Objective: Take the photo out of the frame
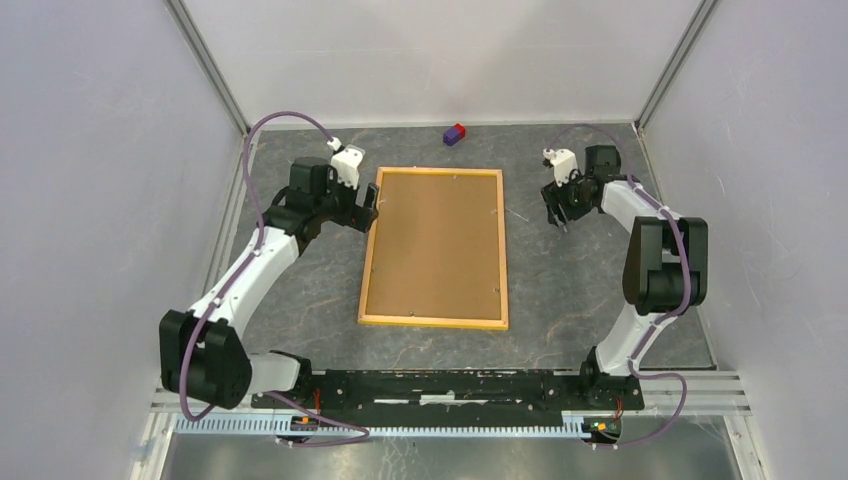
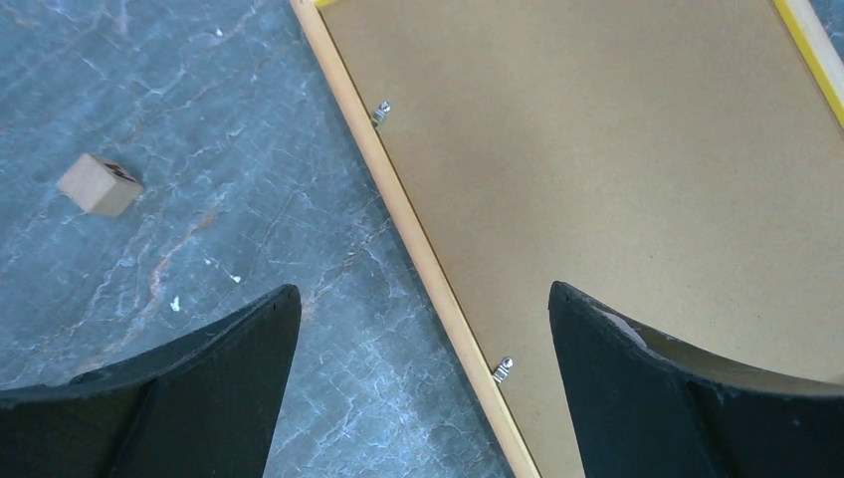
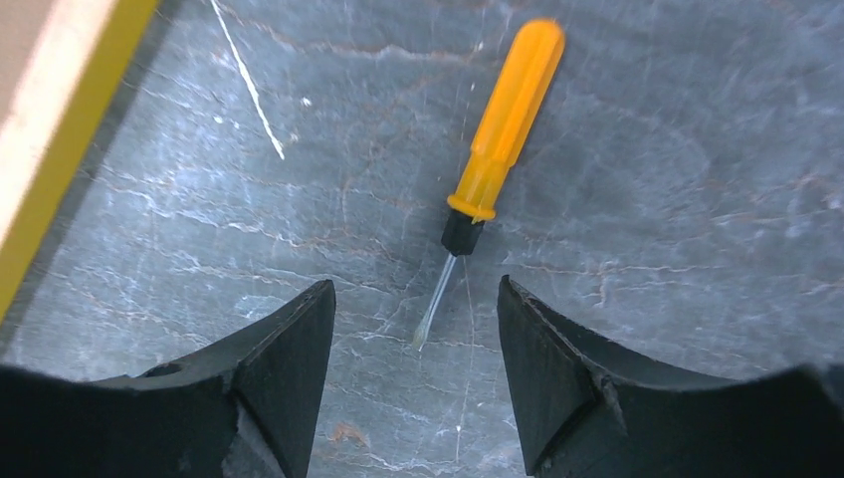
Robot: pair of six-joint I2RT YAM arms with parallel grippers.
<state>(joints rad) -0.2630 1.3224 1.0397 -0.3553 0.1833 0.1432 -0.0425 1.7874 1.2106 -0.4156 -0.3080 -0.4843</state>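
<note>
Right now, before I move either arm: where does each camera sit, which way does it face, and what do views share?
Top external: above and behind the robot, looking down at the table; both whole arms show, left gripper at the left edge of the frame, right gripper off to its right.
Left wrist: looks down between its open fingers at the frame's edge and two clips.
Right wrist: looks down between its open fingers at a screwdriver.
Shared: the frame's yellow border shows in all three.
</note>
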